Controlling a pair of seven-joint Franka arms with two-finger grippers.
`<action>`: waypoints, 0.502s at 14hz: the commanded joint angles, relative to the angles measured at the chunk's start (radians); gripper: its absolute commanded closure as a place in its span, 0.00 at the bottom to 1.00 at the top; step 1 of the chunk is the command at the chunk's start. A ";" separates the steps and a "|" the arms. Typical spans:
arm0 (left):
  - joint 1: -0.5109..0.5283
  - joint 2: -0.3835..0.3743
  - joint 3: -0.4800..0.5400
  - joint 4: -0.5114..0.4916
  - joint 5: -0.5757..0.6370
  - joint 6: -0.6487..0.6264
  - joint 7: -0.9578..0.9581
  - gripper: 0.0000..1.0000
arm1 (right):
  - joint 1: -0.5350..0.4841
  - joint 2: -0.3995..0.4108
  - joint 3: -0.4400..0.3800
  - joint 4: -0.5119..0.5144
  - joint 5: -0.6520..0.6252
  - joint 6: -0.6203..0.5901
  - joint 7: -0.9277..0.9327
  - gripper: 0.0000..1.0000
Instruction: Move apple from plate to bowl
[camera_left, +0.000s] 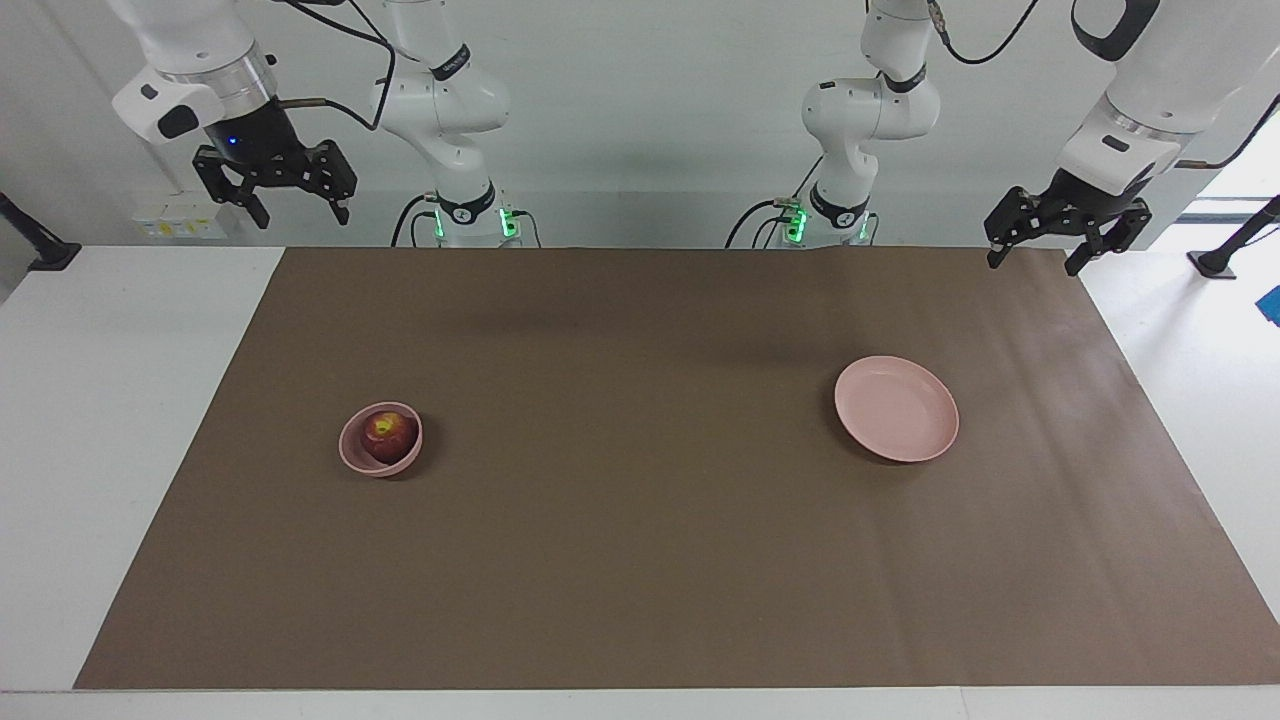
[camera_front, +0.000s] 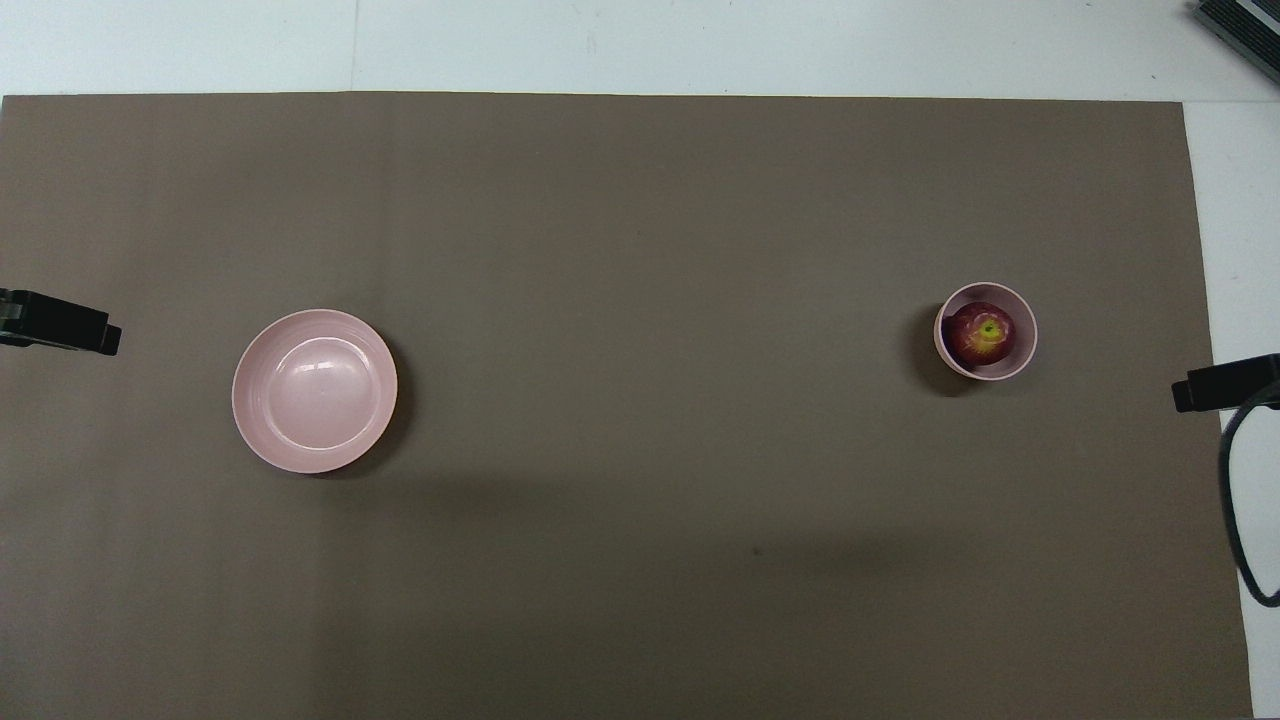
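Note:
The dark red apple (camera_left: 388, 431) with a yellowish top lies in the small deep pink bowl (camera_left: 352, 455) toward the right arm's end of the table; both also show in the overhead view, apple (camera_front: 981, 333) in bowl (camera_front: 1028, 345). The wide flat pink plate (camera_left: 896, 408) is bare, toward the left arm's end; in the overhead view the plate (camera_front: 314, 390) shows the same. My right gripper (camera_left: 298, 212) hangs open and empty, high over the mat's right side. My left gripper (camera_left: 1033, 264) hangs open and empty over the mat's left side.
A brown mat (camera_left: 640, 560) covers most of the white table (camera_left: 120, 400). Only the grippers' dark tips show at the overhead view's side edges, the left one (camera_front: 60, 325) and the right one (camera_front: 1225, 383) with its cable.

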 joint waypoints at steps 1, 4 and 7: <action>-0.005 -0.007 0.004 0.004 0.009 -0.001 0.003 0.00 | -0.007 0.001 0.008 0.001 0.015 0.010 0.030 0.00; -0.005 -0.008 0.004 0.004 0.009 -0.001 0.003 0.00 | -0.007 0.001 0.005 0.002 0.021 0.007 0.024 0.00; -0.005 -0.008 0.006 0.004 0.009 -0.001 0.003 0.00 | -0.007 0.002 0.007 0.005 0.023 0.008 0.022 0.00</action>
